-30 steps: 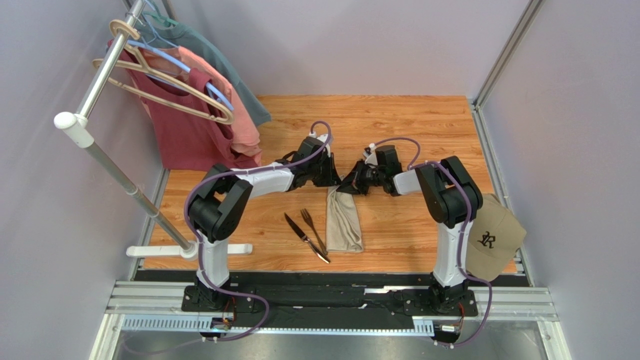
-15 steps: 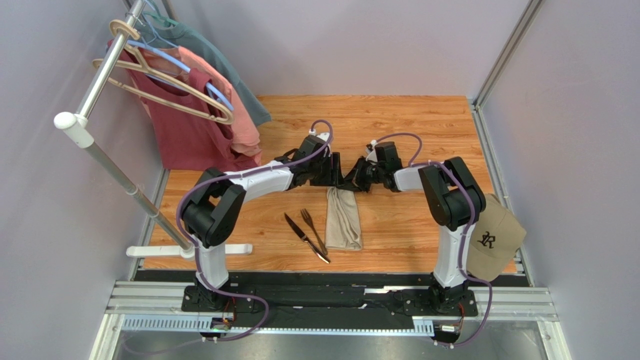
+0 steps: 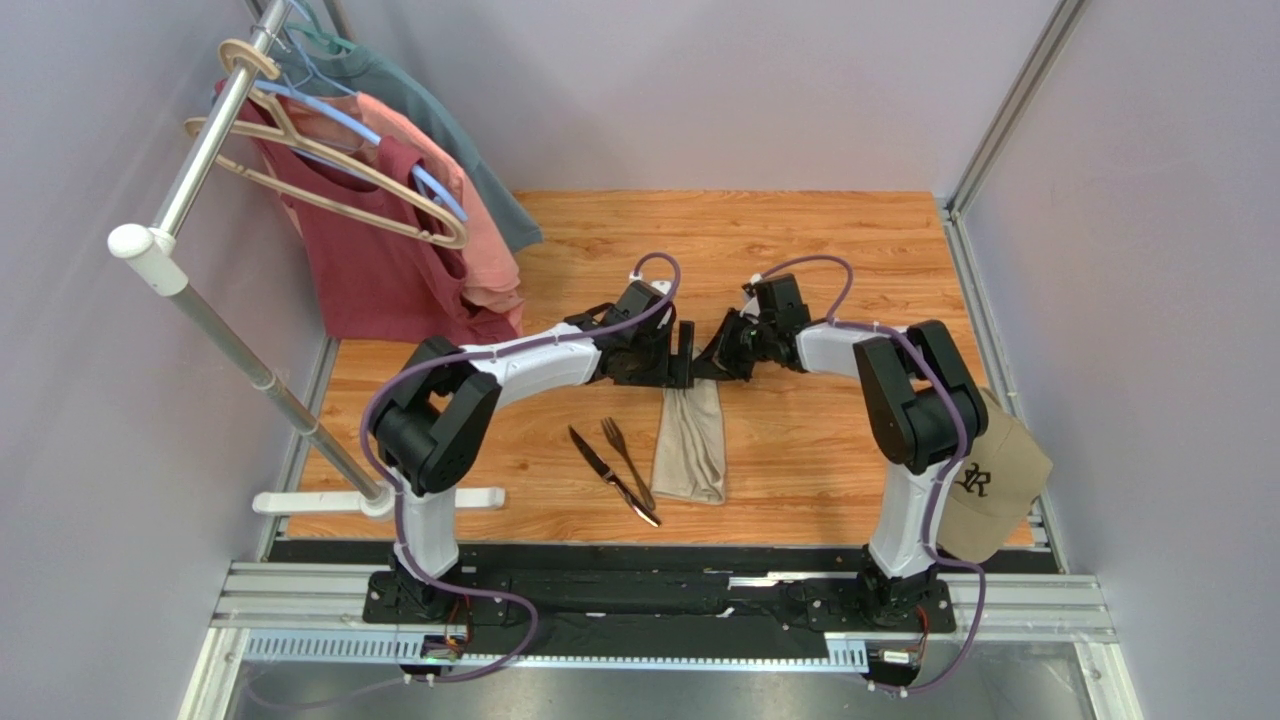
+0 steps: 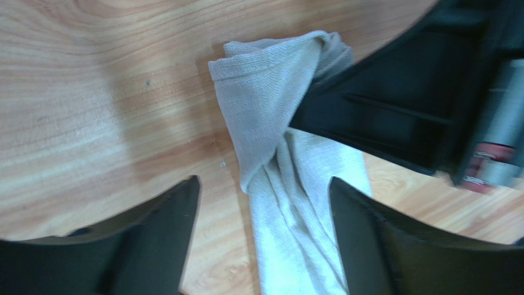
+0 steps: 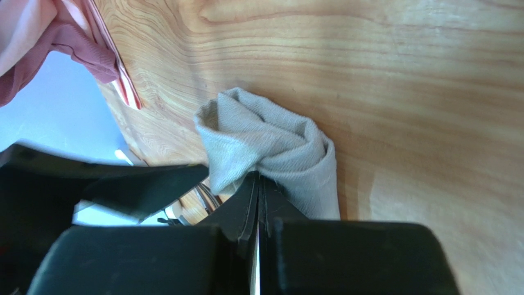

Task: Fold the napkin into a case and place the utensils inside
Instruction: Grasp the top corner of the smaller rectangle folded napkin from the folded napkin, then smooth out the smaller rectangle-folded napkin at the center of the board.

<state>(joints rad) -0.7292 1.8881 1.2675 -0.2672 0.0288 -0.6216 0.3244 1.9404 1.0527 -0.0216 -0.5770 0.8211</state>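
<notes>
Here, in the lower middle of the top view, the knife (image 3: 613,477) and the fork (image 3: 625,455) are seen lying on the wooden table (image 3: 812,255). They converge toward their lower ends and are held by neither arm. Just to their right, apart from them, the napkin (image 3: 691,447) is laid out as a narrow folded strip. Its long axis runs from the bottom toward the top of the frame, at a slant to the utensils.

Higher in the frame, the strip's upper end is met by both arms. The left gripper (image 3: 684,365) is held over that end with its fingers (image 4: 166,233) spread wide, and cloth is seen in the gap between them but is not pinched. The right gripper (image 3: 718,357) comes in from the right. Its fingers (image 5: 246,203) are pressed together on a bunched, twisted corner of the cloth, which is lifted slightly off the wood.

The fold is judged unfinished at this upper end, and which end forms the case's mouth cannot be told. The utensils lie on the left side of the strip, so the left arm is judged the nearer for collecting them, its fingers being free. A tan cap (image 3: 995,477) rests at the lower right, and shirts (image 3: 394,255) hang at the upper left.
</notes>
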